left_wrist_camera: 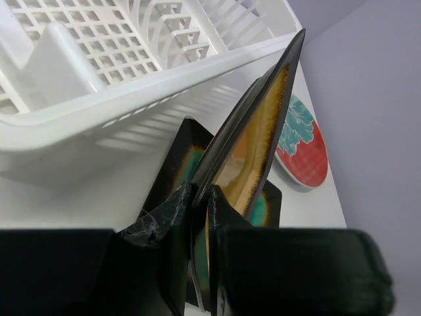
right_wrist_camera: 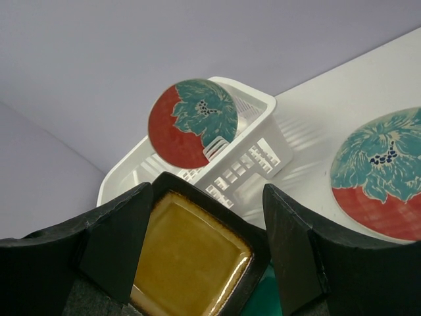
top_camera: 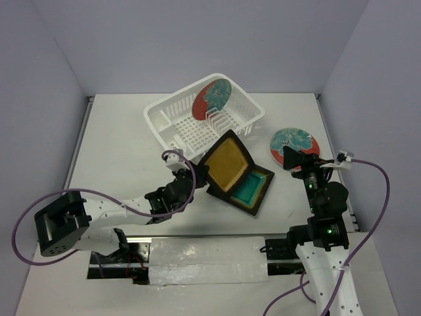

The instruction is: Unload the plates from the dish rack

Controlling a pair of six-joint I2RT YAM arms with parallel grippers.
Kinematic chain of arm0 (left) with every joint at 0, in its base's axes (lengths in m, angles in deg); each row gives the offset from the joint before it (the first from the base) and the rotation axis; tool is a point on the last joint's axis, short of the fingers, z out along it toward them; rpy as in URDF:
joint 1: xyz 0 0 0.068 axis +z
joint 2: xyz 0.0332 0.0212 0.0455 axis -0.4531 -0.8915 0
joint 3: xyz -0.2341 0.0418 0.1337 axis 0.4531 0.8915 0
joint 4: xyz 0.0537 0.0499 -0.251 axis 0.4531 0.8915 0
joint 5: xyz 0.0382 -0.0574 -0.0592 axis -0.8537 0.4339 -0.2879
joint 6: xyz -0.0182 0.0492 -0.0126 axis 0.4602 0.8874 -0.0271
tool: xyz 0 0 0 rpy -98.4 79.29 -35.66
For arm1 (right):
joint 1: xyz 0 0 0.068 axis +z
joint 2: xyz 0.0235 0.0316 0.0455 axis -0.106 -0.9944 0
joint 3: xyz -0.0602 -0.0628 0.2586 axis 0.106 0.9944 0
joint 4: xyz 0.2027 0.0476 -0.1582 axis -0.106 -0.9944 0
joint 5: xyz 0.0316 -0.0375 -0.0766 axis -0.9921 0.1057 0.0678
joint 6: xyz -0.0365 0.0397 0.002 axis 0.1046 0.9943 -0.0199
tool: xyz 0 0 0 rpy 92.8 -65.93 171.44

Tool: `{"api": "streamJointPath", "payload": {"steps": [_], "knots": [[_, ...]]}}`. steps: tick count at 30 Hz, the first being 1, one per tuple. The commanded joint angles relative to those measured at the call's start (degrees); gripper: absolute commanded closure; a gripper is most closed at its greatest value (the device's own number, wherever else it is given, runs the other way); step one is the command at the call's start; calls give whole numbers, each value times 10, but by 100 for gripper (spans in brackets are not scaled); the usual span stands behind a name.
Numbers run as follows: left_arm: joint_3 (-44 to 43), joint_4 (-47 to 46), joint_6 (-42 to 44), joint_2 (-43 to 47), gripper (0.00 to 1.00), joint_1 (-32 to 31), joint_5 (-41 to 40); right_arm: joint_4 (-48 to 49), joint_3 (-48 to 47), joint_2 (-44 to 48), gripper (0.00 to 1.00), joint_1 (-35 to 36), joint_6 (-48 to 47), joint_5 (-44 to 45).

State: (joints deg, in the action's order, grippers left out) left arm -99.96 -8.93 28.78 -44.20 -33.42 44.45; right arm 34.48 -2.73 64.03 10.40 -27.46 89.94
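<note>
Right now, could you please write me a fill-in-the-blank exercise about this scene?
The amber square plate is gripped by the ____ arm's jaws. The right gripper holds its jaws ____. Exactly ____ round plate stands in the dish rack. The teal square plate lies on the ____.
Missing: left; open; one; table.

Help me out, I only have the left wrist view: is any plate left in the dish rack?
Observer: Yes, one upright round plate stands in the slots of the dish rack.
Operator: What is the right arm doing?
Observer: The right gripper is open and empty, beside the flat round plate on the table.
Operator: And the teal plate?
Observer: The teal square plate lies flat, partly covered by the amber square plate, which the left gripper holds tilted.
</note>
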Motion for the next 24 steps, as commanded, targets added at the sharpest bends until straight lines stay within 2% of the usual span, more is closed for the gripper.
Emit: {"api": "streamJointPath", "payload": {"steps": [1, 5, 8, 24], "knots": [[-12, -162, -64, -1, 100, -19, -41, 23, -5, -9, 25, 1, -9, -4], [-13, -155, -81, -19, 100, -40, -74, 14, -8, -15, 25, 1, -9, -2], [5, -182, -104, -28, 100, -49, -88, 10, -10, -10, 25, 1, -9, -2], [11, -199, -165, -82, 100, -73, -107, 8, -6, 12, 24, 1, -24, 9]]}}
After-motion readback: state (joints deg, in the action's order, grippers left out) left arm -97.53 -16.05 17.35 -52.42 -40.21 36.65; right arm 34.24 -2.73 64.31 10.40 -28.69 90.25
